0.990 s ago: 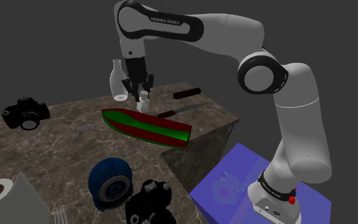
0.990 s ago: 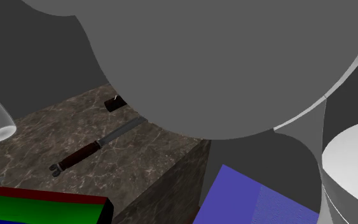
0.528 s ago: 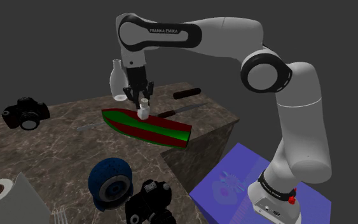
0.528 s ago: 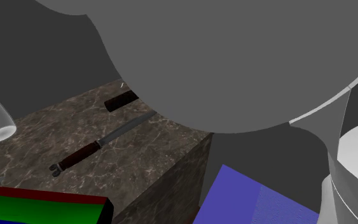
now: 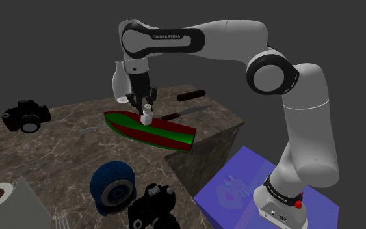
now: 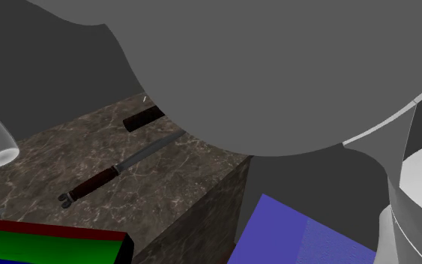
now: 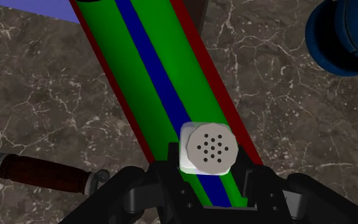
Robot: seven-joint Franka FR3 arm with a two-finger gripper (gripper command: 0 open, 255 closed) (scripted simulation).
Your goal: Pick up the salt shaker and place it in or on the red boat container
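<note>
The white salt shaker (image 5: 147,116) is held upright above the red boat container (image 5: 168,134), near its far end. The boat has a green floor with a blue stripe and lies on the dark marble table (image 5: 58,143). My gripper (image 5: 145,101) holds the shaker, its fingers closed on it. In the wrist view the shaker's perforated top (image 7: 210,148) shows below the gripper (image 7: 210,168), held over the boat's striped floor (image 7: 139,70). One corner of the boat (image 6: 59,246) also appears in the second exterior view.
Behind the gripper stands a white bottle (image 5: 118,81). A knife (image 5: 185,112) and a dark cylinder (image 5: 191,95) lie beyond the boat. A black camera (image 5: 25,116), a blue round object (image 5: 113,185), another camera (image 5: 153,207) and a paper roll (image 5: 6,198) share the table. A purple mat (image 5: 253,188) covers the floor.
The shaker has come down between the fingers toward the boat's floor. The gripper still holds it and has come down with it.
</note>
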